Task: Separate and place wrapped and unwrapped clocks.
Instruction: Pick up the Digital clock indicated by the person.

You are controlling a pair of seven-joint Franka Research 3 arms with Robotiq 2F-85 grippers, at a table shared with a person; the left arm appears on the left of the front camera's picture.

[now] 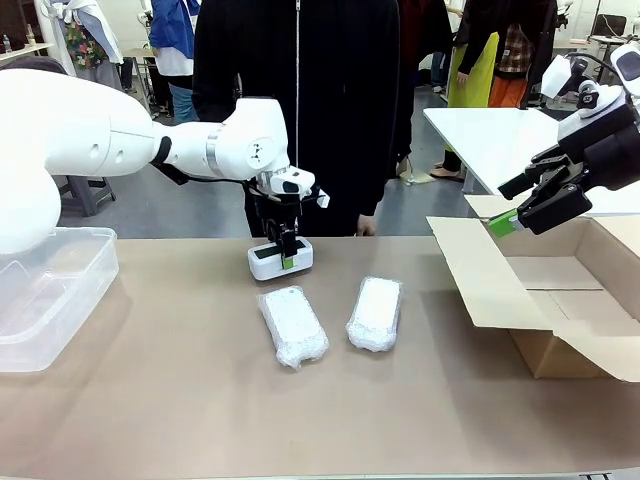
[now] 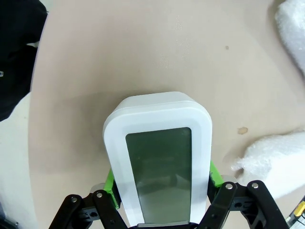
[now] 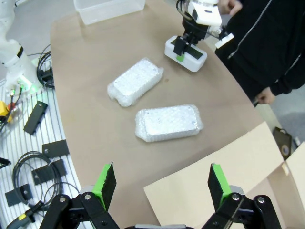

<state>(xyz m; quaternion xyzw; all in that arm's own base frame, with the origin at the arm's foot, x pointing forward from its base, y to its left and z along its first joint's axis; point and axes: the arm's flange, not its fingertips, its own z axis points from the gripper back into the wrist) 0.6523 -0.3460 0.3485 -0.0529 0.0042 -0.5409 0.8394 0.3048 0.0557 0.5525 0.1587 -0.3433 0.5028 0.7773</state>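
Clock (image 2: pixel 159 162) between pads (image 2: pixel 214 174) of left pincer (image 2: pixel 162 179)

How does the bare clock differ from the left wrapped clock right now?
The bare clock shows a dark screen; the wrapped clock is sealed in crinkly film. The left gripper is shut on the bare clock; the wrapped clock lies free, nearer the robot. Both are white and oblong.

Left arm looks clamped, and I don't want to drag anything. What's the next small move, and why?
Probably lift the bare clock straight up off the table. The left gripper is shut on its sides, green pads against the white casing. Two wrapped clocks lie nearby, so sliding it sideways risks bumping them.
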